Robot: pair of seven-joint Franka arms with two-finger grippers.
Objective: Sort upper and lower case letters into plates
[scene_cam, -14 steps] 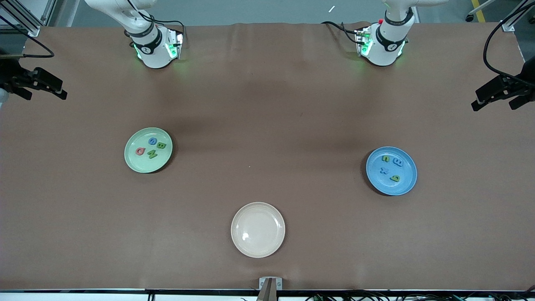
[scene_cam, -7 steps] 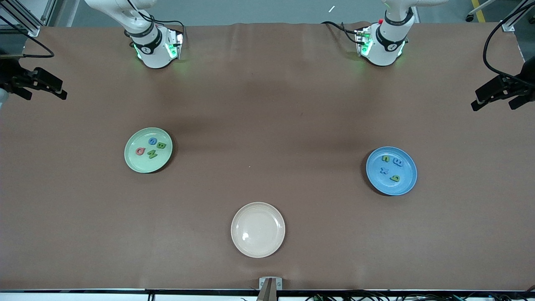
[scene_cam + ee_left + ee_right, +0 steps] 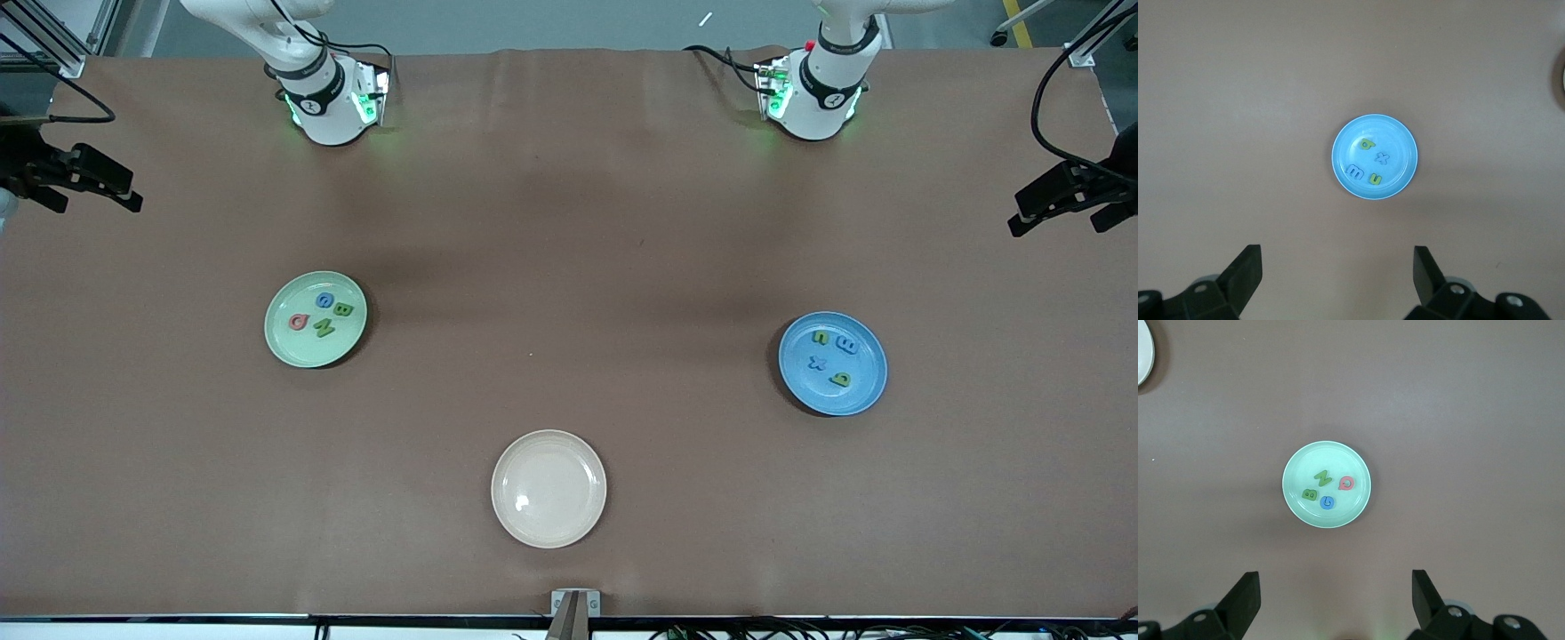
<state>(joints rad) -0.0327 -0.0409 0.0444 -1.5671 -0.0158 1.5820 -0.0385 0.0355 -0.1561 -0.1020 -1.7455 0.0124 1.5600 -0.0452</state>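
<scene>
The pale mint plate [image 3: 307,351] lies toward the right arm's end and holds a blue letter [image 3: 324,301], a green B [image 3: 343,309], a pink letter [image 3: 298,322] and a green N [image 3: 324,329]. The bright blue plate [image 3: 845,402] lies toward the left arm's end and holds several small green and blue letters [image 3: 839,380]. My left gripper [image 3: 1337,280] is open and empty, high over the table beside the blue plate [image 3: 1401,173]. My right gripper [image 3: 1336,600] is open and empty, high over the table beside the mint plate [image 3: 1331,457]. Both grippers show in the front view.
An empty cream-white plate [image 3: 548,488] lies nearest the front camera, midway between the two ends. My black grippers are at both table ends [image 3: 71,173] [image 3: 1067,191]. The arm bases [image 3: 329,102] [image 3: 813,89] stand at the table's farthest edge.
</scene>
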